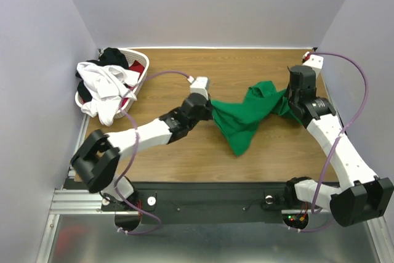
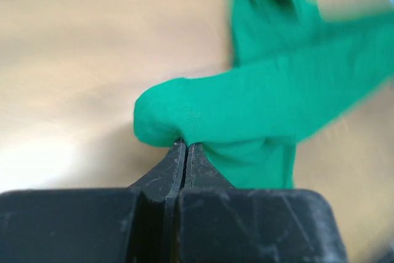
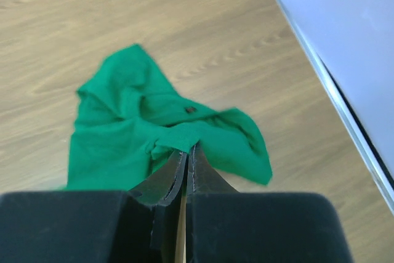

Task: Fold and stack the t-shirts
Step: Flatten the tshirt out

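Nearest: left gripper (image 2: 186, 146), black fingers filling the bottom of its wrist view, clamped tight on a fold of the green t-shirt (image 1: 246, 118); that view was motion-blurred, far cloth smeared, edges unreadable; right gripper (image 3: 188, 149) likewise pinched closed on a bunched edge of the same shirt; small dark mark on the cloth just past its tips, too small to identify; from above, shirt hung stretched between the two grippers over mid-table (image 1: 246, 66), loose point drooping toward the near edge; couldn't tell if it touched the wood; both sets of fingertips hidden by cloth there; white t-shirt (image 1: 104, 93) spilled over the basket (image 1: 143, 73) rim; black t-shirt (image 1: 114, 56) and red t-shirt (image 1: 136, 68) inside, red mostly covered; tangled, count unclear.
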You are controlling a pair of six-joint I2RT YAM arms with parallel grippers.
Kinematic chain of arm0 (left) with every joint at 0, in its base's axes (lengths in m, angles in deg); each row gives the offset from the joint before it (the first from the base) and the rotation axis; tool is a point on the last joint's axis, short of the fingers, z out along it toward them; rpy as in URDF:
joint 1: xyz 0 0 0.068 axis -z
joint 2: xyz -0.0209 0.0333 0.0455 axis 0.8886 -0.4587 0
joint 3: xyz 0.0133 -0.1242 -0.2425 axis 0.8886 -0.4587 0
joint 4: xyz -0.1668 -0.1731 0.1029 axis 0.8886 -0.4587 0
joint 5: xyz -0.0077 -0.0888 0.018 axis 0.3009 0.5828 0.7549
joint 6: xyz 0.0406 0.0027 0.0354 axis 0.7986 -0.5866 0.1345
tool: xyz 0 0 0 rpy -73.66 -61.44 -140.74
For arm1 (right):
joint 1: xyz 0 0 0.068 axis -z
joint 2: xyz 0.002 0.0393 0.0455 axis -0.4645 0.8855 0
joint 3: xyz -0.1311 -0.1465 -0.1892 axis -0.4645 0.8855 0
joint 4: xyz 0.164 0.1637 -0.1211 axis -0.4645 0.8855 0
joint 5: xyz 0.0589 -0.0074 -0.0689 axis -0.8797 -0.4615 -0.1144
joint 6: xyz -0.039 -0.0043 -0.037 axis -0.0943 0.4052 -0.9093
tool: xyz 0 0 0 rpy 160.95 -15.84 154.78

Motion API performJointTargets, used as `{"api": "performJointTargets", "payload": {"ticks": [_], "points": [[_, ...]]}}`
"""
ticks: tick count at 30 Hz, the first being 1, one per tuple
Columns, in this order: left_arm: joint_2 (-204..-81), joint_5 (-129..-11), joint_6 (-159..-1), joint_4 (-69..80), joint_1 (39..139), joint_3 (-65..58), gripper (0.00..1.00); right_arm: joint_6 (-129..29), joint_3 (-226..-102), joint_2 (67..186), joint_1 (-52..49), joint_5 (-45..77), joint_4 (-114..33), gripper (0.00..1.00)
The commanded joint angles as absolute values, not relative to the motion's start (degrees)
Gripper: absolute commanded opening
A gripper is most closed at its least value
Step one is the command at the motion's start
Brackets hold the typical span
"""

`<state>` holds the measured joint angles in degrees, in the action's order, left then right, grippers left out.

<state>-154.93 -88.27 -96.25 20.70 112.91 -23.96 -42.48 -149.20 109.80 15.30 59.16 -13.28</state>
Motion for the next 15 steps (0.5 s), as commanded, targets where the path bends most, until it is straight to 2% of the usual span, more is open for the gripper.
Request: {"api": "performJointTargets", "payload": {"ticks": [1,9,15], "points": [[-144.3,-113.9,-84.7,9.4,109.5,-16.5,0.00,-44.0,-158.1,111.4,15.6,54.4,-16.1,0.00],[-134.0,-129.5,-70.9,8.8,102.0,-4.7,0.00,-49.4,-174.7,118.0,15.6,54.6,-16.7,0.00],[-129.0,-133.2,-57.6,14.0,100.8,-0.2,0.00,-51.7,-181.2,116.4,15.6,49.9,-16.7,0.00]]}}
